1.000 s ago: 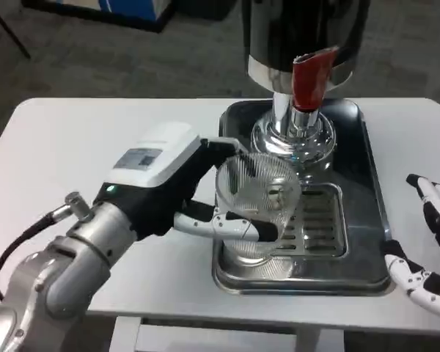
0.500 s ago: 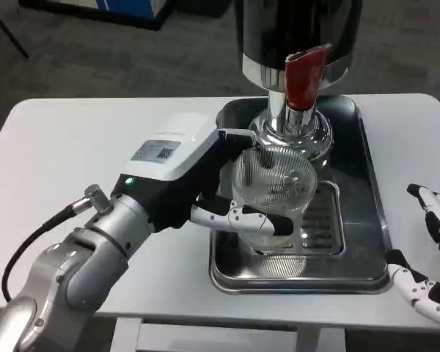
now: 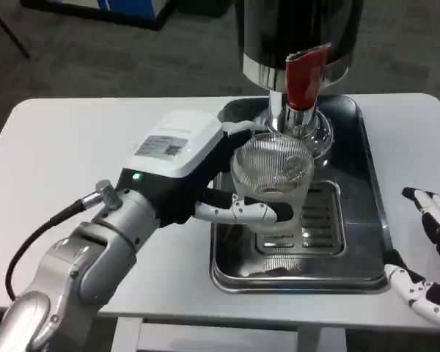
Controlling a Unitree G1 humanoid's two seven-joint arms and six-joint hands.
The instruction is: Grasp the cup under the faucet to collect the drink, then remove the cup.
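grey carpet lies behind the white table [image 3: 81,147]. on the left, the left hand [image 3: 198,172] has its fingers [image 3: 242,213] wrapped round the ribbed clear cup [image 3: 271,172], holding it over the steel drip tray [image 3: 370,220], just below and in front of the red faucet lever [image 3: 303,77]. whether any drink is in the cup, i cannot tell. grasping looks done; filling and removing the cup remain. at far right, the right hand [image 3: 429,257] rests with fingers spread, holding nothing.
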